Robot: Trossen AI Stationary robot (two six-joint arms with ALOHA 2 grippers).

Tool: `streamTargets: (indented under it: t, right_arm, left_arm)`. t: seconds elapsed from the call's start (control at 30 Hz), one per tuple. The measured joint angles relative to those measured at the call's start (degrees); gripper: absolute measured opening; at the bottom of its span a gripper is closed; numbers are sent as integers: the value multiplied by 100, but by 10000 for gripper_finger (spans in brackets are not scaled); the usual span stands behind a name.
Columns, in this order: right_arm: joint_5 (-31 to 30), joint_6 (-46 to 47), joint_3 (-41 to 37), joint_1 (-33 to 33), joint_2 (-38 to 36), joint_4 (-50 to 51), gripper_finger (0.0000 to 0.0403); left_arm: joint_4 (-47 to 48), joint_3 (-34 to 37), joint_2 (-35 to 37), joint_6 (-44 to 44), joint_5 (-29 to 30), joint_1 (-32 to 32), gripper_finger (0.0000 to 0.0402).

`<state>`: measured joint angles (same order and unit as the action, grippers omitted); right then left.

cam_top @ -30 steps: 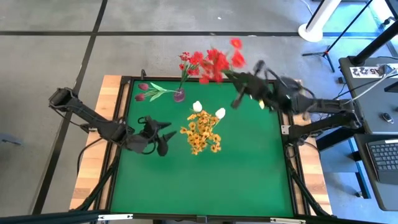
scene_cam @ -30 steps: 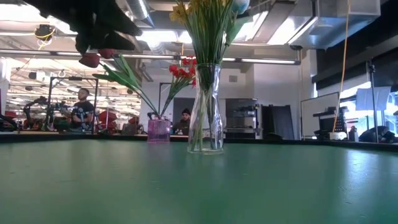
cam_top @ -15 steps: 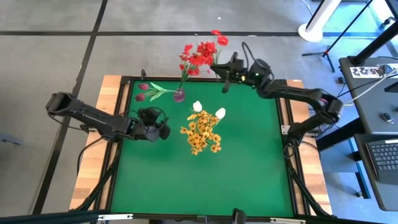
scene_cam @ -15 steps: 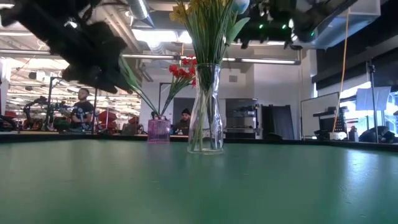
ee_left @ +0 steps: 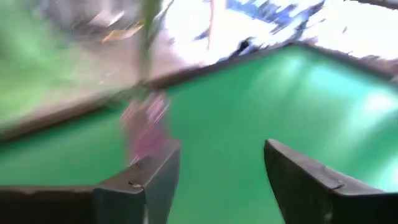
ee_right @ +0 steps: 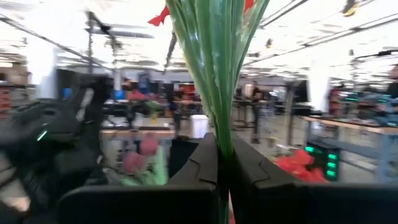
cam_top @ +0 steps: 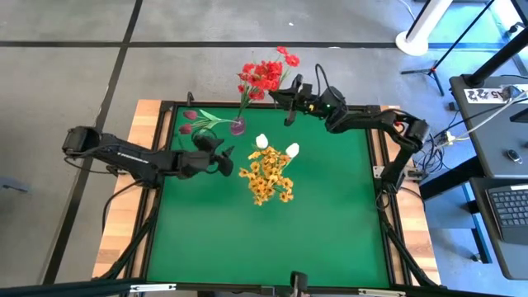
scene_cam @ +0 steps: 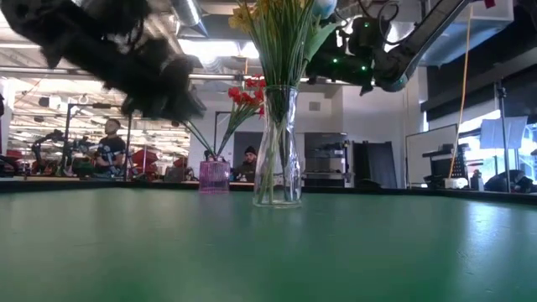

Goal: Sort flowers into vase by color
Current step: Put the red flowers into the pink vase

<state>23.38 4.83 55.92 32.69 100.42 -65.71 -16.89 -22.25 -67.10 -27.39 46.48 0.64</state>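
Two vases stand on the green worktop from above: a small purple vase with red flowers and a clear vase of yellow-orange sprays with two white buds. Left wrist view: the left gripper hovers with jaws spread wide and empty, near the purple vase. Right wrist view: the right gripper has its jaws clenched on a bundle of green stems.

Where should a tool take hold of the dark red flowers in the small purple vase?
On the bare green stems just above the small purple vase, coming from above. The dark red flowers lean out low toward the table's left side, so their heads are soft and spread, while the stems bunch together near the vase mouth. The open left tool is nearest.
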Motion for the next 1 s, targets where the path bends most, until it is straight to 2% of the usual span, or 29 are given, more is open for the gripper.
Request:
streamTargets:
  t: [0.17,0.3,0.43,0.7,0.8,1.0]
  right_arm:
    - [520,400,121,-1,0,-243,10]
    - [821,540,428,-88,-2,-218,10]
    - [1133,563,801,-212,-2,-155,10]
    - [1336,540,1348,-389,-4,438,10]
    - [1378,541,1403,-397,-4,462,10]
    - [1372,543,1425,-425,-7,466,10]
  left_arm:
    - [-804,-570,180,1678,-133,-219,223]
    - [-909,-1100,183,2328,-866,-742,223]
    - [-893,-1514,185,2520,-1622,-1322,223]
    - [-941,-2304,124,2310,-3904,-2126,223]
    - [-993,-2545,50,2305,-4326,-2221,223]
    - [-889,-2884,-272,2342,-4779,-2244,223]
